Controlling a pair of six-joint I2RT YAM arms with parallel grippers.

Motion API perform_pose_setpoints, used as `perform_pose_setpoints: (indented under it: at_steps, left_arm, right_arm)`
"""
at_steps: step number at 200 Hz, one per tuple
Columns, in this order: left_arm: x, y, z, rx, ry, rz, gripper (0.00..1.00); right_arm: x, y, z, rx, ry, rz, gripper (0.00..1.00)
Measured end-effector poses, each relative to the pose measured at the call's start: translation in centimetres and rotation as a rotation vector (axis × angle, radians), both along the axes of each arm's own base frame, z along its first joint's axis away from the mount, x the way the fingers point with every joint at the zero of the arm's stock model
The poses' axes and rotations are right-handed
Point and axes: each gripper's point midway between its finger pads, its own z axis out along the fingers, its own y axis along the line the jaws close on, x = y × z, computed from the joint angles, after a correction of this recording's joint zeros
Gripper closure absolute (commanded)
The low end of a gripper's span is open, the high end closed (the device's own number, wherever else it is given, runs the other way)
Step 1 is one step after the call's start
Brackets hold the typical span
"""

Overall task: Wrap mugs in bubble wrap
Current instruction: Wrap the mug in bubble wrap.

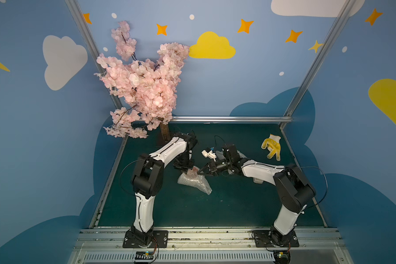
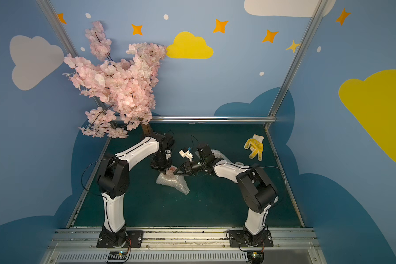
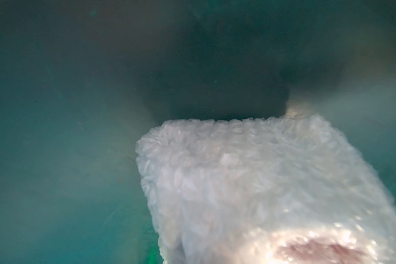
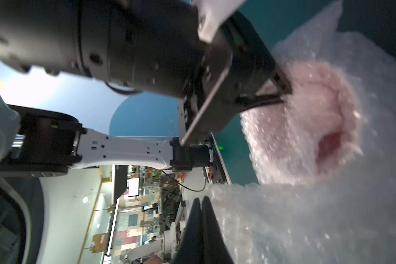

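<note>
Clear bubble wrap (image 1: 193, 181), crumpled into a whitish bundle, lies on the dark green counter (image 1: 226, 205) midway between the two arms, and a pink-red glow through the film marks the red-lined mug (image 4: 329, 144) inside it, mouth turned toward the right arm. The left gripper (image 1: 185, 168) comes down from above onto the far upper edge of the bundle; in the right wrist view its jaws are pinched together on a fold of film at the mug's rim. The right gripper (image 1: 200, 172) reaches in level from the side, its two dark fingers (image 4: 200, 228) pressed flat against each other at the edge of the wrap; whether any film is caught between them cannot be told. As a judgement, the film is light, soft and springy, so a loose fold will tend to open again unless it is pinned, while the mug beneath is heavy, rigid, smooth and breakable. The safest purchase is therefore on a free flap or corner of film, drawn over the mouth, with the mug's weight left on the counter. A second bundle of wrap (image 2: 217, 154) lies behind the right arm, and a yellow-and-white glove (image 1: 272, 146) rests well apart near the far right corner.
</note>
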Motion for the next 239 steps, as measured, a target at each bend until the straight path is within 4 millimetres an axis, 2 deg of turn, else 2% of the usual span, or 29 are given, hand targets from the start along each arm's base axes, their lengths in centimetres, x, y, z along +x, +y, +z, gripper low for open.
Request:
perform_pose_setpoints:
  at_steps: [35,64,101,153,181,199,239]
  left_arm:
    - [0.2,-0.5,-0.2,-0.020,-0.010,0.003,0.97]
    - [0.0,-1.5,-0.2,-0.058,-0.013,-0.014,0.97]
    - [0.0,-1.8,-0.2,-0.077,-0.014,-0.038,0.97]
    - [0.1,-1.7,-0.2,-0.089,-0.022,-0.048,0.94]
    - [0.2,-1.9,-0.1,-0.103,-0.033,-0.060,0.79]
    - [0.5,-1.9,-0.2,-0.108,-0.049,-0.064,0.65]
    - [1.0,-0.7,0.4,-0.070,-0.091,-0.049,0.39]
  right_arm:
    - [1.8,1.6,-1.5,0.031,0.107,-0.049,1.00]
    - [2.4,3.0,-3.6,-0.034,0.083,-0.143,1.00]
    - [3.2,3.7,-5.3,-0.206,-0.036,-0.245,1.00]
    - [3.7,2.7,-6.8,-0.569,-0.209,-0.291,1.00]
    - [3.9,2.1,-7.6,-0.674,-0.230,-0.292,1.00]
    - [4.3,2.0,-7.8,-0.705,-0.221,-0.298,1.00]
    - [4.8,2.6,-7.6,-0.720,-0.166,-0.326,1.00]
